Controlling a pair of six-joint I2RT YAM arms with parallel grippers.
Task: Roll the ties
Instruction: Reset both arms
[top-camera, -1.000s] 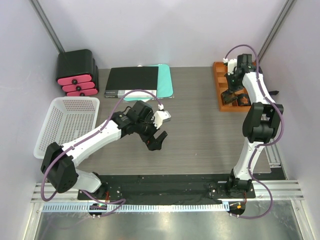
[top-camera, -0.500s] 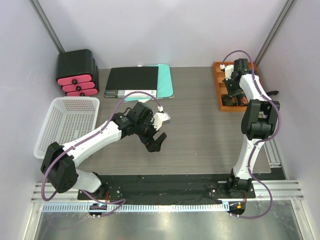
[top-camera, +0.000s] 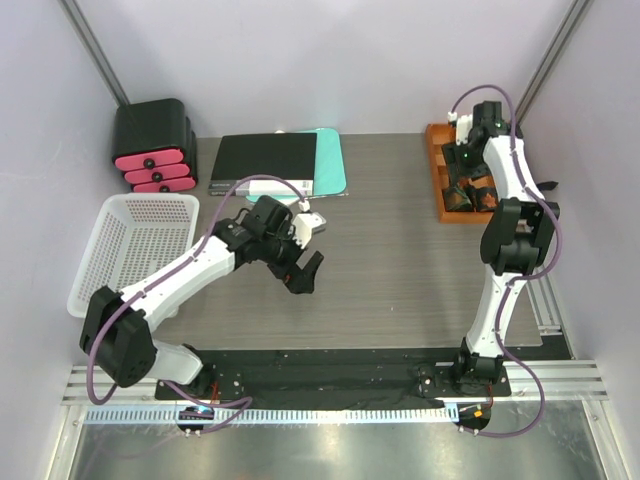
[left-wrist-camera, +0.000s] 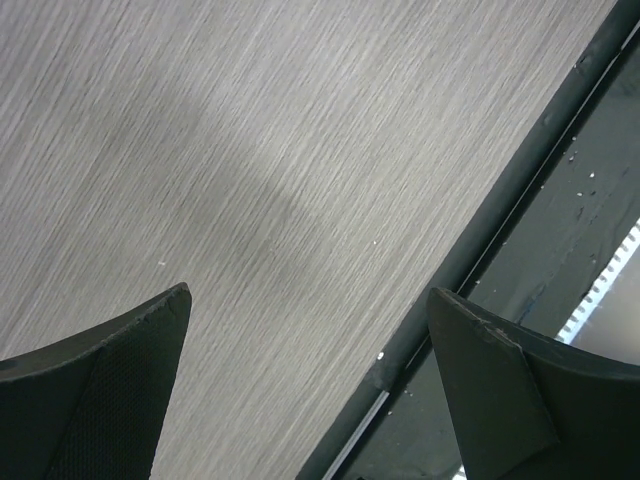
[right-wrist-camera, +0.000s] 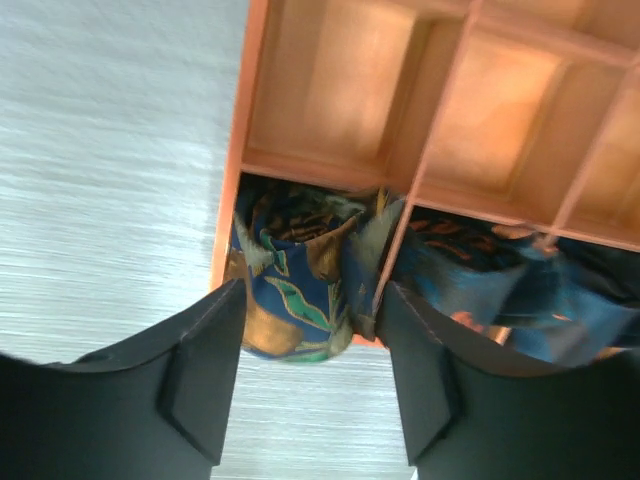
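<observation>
Nearest the bases, the left gripper hangs low over the grey wood-grain table, close to its dark front rail. Its black fingers are spread wide with only bare tabletop between them, and it holds nothing.

Farther back and off to the right, the right gripper is reached out over the orange wooden tray with square compartments. Its two fingers stand apart and pinch nothing. Seen between them from the wrist, a rolled necktie of dark blue-black fabric with gold and green leaf shapes sits in the tray's nearest corner compartment. It lies just below the fingertips and bulges a little over the near wall. A second necktie of the same dark patterned cloth fills the compartment beside it. The compartments beyond show bare orange floor.

The step in hand looks like stowing a finished roll. The roll is in its slot and the grip is off it. The next move calls for lifting the right fingers straight up so they do not snag the cloth or loosen the roll. No loose tie shows on the table in the top view, so the work seems far along.
</observation>
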